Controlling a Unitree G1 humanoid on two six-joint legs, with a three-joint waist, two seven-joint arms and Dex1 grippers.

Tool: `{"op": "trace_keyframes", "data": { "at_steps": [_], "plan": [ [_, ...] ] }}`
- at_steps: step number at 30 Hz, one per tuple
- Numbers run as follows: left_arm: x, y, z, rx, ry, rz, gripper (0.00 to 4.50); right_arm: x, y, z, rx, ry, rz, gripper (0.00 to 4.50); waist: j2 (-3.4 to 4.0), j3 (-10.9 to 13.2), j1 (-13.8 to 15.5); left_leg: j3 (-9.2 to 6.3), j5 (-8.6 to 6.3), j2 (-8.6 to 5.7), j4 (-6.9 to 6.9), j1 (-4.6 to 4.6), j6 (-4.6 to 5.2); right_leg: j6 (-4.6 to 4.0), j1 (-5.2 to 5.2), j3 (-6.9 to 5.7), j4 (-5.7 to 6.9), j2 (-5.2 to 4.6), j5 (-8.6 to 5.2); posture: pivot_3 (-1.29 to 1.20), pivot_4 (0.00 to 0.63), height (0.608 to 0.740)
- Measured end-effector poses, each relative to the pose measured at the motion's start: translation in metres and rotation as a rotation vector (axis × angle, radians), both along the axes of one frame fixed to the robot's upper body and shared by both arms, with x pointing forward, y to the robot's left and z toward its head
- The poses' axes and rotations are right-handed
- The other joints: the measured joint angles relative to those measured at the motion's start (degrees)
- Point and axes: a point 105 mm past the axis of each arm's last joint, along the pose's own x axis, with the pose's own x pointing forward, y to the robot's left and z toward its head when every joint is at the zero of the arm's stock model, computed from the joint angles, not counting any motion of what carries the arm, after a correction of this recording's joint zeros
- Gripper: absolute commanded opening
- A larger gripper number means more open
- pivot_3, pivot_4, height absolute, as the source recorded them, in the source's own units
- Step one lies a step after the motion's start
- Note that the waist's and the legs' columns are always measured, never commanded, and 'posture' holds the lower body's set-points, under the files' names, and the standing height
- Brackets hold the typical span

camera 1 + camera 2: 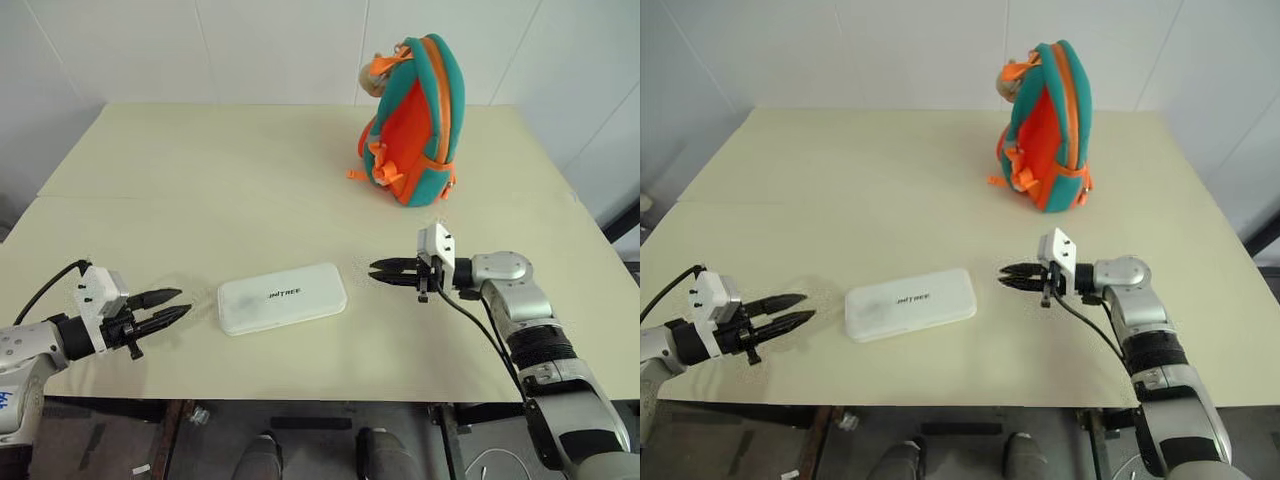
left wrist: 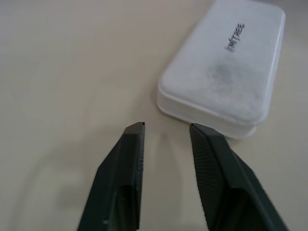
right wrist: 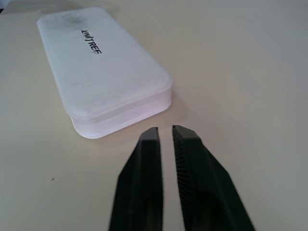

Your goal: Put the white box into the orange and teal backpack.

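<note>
1. The table [image 1: 200, 180], pale cream, carries everything; the white box serves as landmark below.
2. The orange and teal backpack [image 1: 420, 120] stands upright, well beyond the white box and to its right, near the far edge. Its opening and whatever it holds cannot be seen.
3. The white box [image 1: 282, 297] lies flat near the table's front edge, lettering up, outside the backpack.
4. The left gripper [image 1: 172, 308] hovers just left of the box, fingers slightly parted, holding nothing.
5. The right gripper [image 1: 378, 271] sits just right of the box, fingers nearly together, empty.
</note>
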Motion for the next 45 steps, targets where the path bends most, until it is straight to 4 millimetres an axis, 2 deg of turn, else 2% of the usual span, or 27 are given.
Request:
{"op": "trace_keyframes", "data": {
  "at_steps": [1, 3, 7, 11, 17, 22, 29, 38, 41, 45],
  "plan": [
    [-0.001, -0.004, -0.003, -0.002, 0.010, -0.010, 0.30, 0.001, 0.002, -0.001, -0.004, -0.004, 0.005, 0.00, 0.00, 0.0, 0.1, 0.00, 0.00, 0.00, 0.00, 0.00, 0.00, 0.00, 0.00, -0.01, 0.00, 0.00, 0.00, 0.00, 0.150, 0.740],
    [0.000, -0.010, -0.007, -0.018, 0.017, -0.006, 0.30, 0.005, 0.004, -0.004, -0.005, -0.006, -0.001, 0.00, 0.00, 0.0, 0.1, 0.00, 0.00, 0.01, 0.01, 0.04, 0.00, -0.01, 0.02, -0.01, 0.03, 0.01, 0.01, 0.00, 0.150, 0.740],
    [0.007, -0.024, -0.015, -0.083, 0.024, 0.033, 0.30, 0.008, 0.007, -0.023, -0.013, 0.048, -0.020, 0.00, -0.01, 0.0, -0.1, 0.00, 0.01, 0.01, 0.01, 0.05, 0.00, -0.02, 0.01, 0.01, 0.07, 0.01, 0.03, 0.00, 0.150, 0.740],
    [0.010, -0.041, -0.016, -0.093, 0.034, -0.006, 0.30, 0.006, 0.017, -0.026, 0.004, 0.052, 0.005, 0.00, -0.01, 0.0, -0.2, 0.01, 0.01, 0.01, 0.02, 0.07, -0.01, -0.02, 0.00, 0.03, 0.14, 0.03, 0.04, 0.00, 0.150, 0.740],
    [0.018, -0.055, -0.015, -0.089, 0.016, -0.058, 0.30, -0.007, 0.026, -0.035, 0.023, 0.066, 0.035, 0.00, -0.02, 0.0, 0.0, 0.02, 0.01, 0.00, 0.06, 0.10, -0.01, 0.01, 0.04, 0.06, 0.14, 0.03, 0.06, 0.00, 0.150, 0.740],
    [0.029, -0.063, -0.014, -0.094, -0.002, -0.093, 0.30, -0.022, 0.021, -0.037, 0.008, 0.083, 0.044, 0.00, -0.02, 0.0, 0.1, 0.02, 0.02, 0.01, 0.09, 0.10, -0.01, 0.00, 0.04, 0.05, 0.15, 0.04, 0.08, 0.00, 0.150, 0.740],
    [0.032, -0.055, -0.011, -0.078, -0.023, -0.048, 0.30, -0.028, 0.005, -0.040, -0.027, 0.102, 0.004, 0.00, -0.03, 0.0, -0.3, 0.03, 0.01, 0.03, 0.09, 0.12, -0.01, -0.02, 0.03, 0.05, 0.13, 0.05, 0.08, 0.00, 0.150, 0.740],
    [0.014, -0.014, -0.012, -0.008, 0.036, 0.110, 0.30, -0.025, 0.009, -0.039, -0.013, 0.093, -0.008, 0.00, -0.03, 0.0, -0.1, 0.05, -0.01, 0.03, 0.08, 0.10, -0.01, -0.04, 0.03, 0.05, 0.06, 0.04, 0.06, 0.00, 0.150, 0.740],
    [0.012, -0.013, -0.014, -0.011, 0.053, 0.118, 0.30, -0.022, 0.015, -0.035, 0.001, 0.082, -0.001, 0.00, -0.03, 0.0, 0.1, 0.05, 0.00, 0.03, 0.08, 0.10, 0.00, -0.05, 0.05, 0.06, 0.01, 0.04, 0.07, 0.00, 0.150, 0.740],
    [0.017, -0.032, -0.018, -0.042, 0.058, 0.068, 0.30, -0.019, 0.018, -0.035, 0.006, 0.075, -0.001, 0.00, -0.03, 0.0, 0.1, 0.05, 0.01, 0.03, 0.08, 0.10, 0.00, -0.05, 0.07, 0.05, -0.01, 0.04, 0.07, 0.00, 0.150, 0.740]
  ]
}}
